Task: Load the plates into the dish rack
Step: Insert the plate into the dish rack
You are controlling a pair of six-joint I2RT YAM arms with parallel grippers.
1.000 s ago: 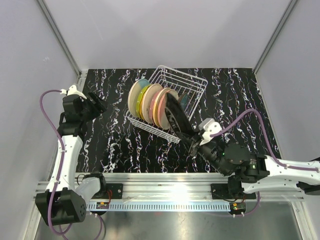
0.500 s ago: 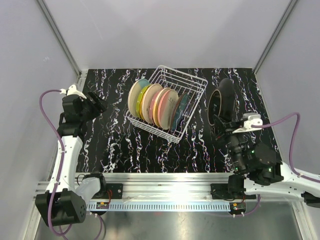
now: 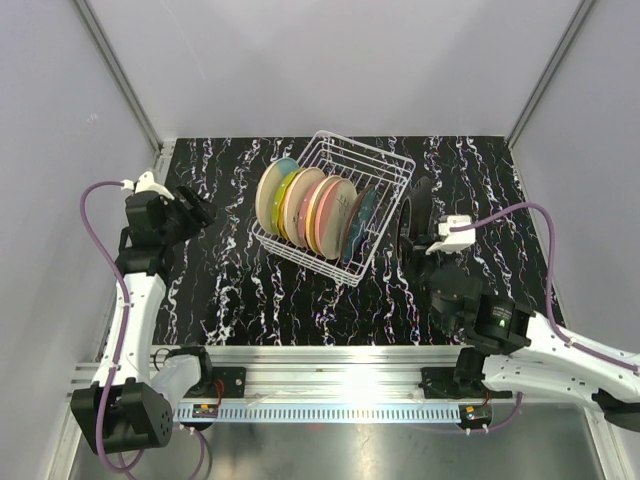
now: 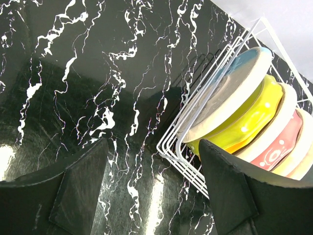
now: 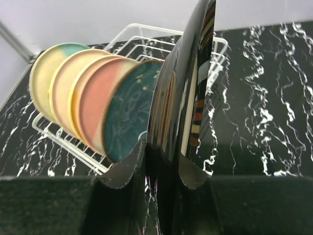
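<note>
The white wire dish rack (image 3: 375, 165) stands mid-table with several plates upright in it, from a cream-blue plate (image 3: 268, 192) at the left to a teal plate (image 3: 366, 214) at the right. My right gripper (image 3: 422, 262) is shut on the lower rim of a glossy black plate (image 3: 413, 212), held on edge just right of the rack. In the right wrist view the black plate (image 5: 188, 88) rises between my fingers (image 5: 124, 169), beside the teal plate (image 5: 128, 117). My left gripper (image 3: 196, 210) hangs open and empty left of the rack (image 4: 193, 159).
Grey walls with slanted metal posts (image 3: 120, 75) close in the marbled black table (image 3: 240, 290) on three sides. A metal rail (image 3: 330, 365) with both arm bases runs along the near edge. In the left wrist view, a yellow-green plate (image 4: 252, 120) sits second in the rack.
My right arm carried the black plate from the rack's near end out to the far right, then back left toward the rack's right end. The left arm has stayed put.
</note>
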